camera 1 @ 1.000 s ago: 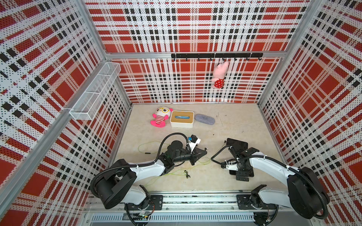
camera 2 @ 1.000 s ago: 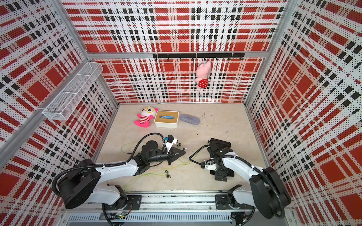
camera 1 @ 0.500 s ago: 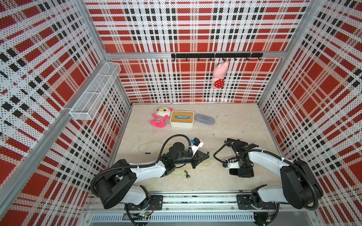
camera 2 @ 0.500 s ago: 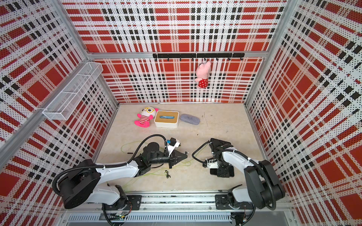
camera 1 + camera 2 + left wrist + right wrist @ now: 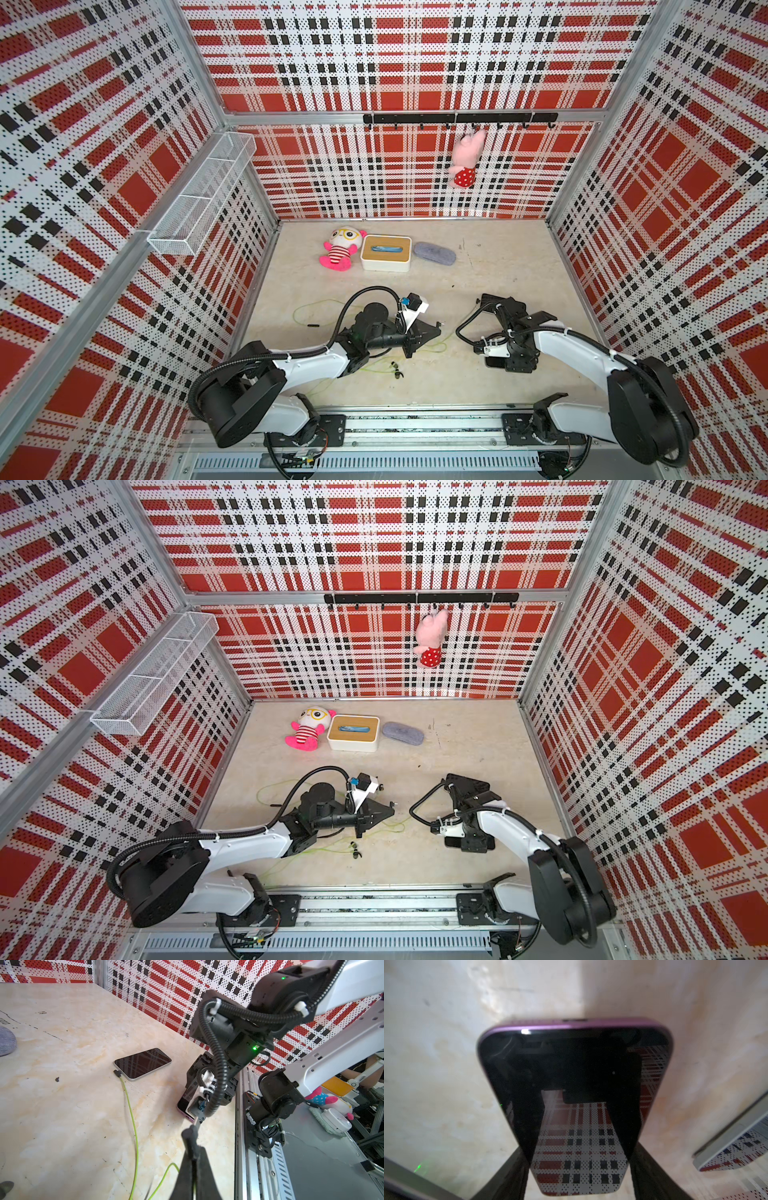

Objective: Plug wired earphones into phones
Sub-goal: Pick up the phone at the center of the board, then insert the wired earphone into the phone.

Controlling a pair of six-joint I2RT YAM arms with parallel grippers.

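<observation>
A: From above, where do things stand?
B: In both top views the left gripper (image 5: 432,329) points across the table (image 5: 478,270) toward the right gripper (image 5: 515,363). That one stands over the purple-edged phone (image 5: 493,362) and mostly hides it. A pair of earbuds (image 5: 399,375) lies loose near the left arm.
A: And the left wrist camera?
B: The left jaws are clenched on a small black plug (image 5: 191,1132). Its metal tip is aimed at the purple-edged phone's end, still well short of it and not yet in. The silver-edged phone (image 5: 143,1063) lies flat, well apart, with its own plug already seated and a yellow-green cable (image 5: 133,1126) trailing off.
A: Right wrist?
B: The fingers (image 5: 652,1176) flank that phone's long edges. They are most likely pressing on it.
A: How will it handle?
B: Probably a light, stiff slab with glossy, slippery glass — so the edges are the place to pinch. The plug is tiny and rigid, best held by its body — the limp cable will only drag
</observation>
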